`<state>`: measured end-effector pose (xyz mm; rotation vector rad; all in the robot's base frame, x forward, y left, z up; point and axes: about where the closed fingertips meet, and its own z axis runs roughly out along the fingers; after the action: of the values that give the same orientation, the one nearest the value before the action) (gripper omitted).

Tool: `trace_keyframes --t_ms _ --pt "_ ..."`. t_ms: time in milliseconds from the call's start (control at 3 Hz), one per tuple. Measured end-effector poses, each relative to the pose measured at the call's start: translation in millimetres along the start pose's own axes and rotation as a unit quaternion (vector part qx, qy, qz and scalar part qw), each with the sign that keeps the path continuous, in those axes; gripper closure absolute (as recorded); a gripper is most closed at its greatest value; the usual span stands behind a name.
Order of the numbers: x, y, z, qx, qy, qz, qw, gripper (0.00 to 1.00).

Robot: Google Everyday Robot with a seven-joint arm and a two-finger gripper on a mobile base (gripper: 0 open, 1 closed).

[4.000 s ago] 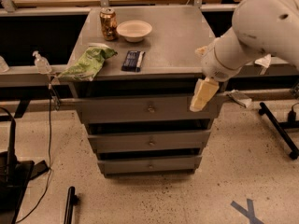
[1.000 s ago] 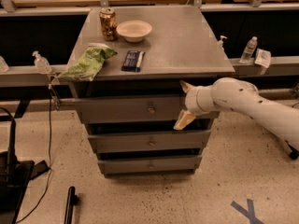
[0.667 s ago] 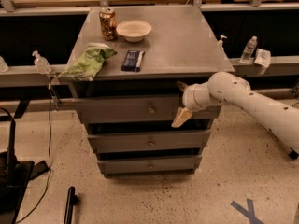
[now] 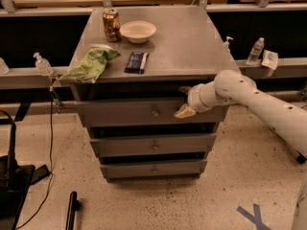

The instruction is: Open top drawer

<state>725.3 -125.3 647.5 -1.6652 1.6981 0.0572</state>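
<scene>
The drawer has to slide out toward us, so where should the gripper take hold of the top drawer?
Grip the top edge of the top drawer's front, right of the small round knob: the panel is otherwise flat. The gripper sits right of the knob.

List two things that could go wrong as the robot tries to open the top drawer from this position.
1. The tool sits at the top drawer front, right of its small knob, so it may miss or slip off the drawer's top edge.
2. The green bag overhangs the cabinet top's front-left edge; a jolt might drop it.
</scene>
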Motion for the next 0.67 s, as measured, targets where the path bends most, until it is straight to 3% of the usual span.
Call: trace_keyframes --t_ms 333,667 --pt "-3.1 -2.6 -4.3 0.000 0.000 0.000 1.0000 0.50" --pt "-5.6 -4.6 -7.7 0.000 0.000 0.000 1.0000 0.39"
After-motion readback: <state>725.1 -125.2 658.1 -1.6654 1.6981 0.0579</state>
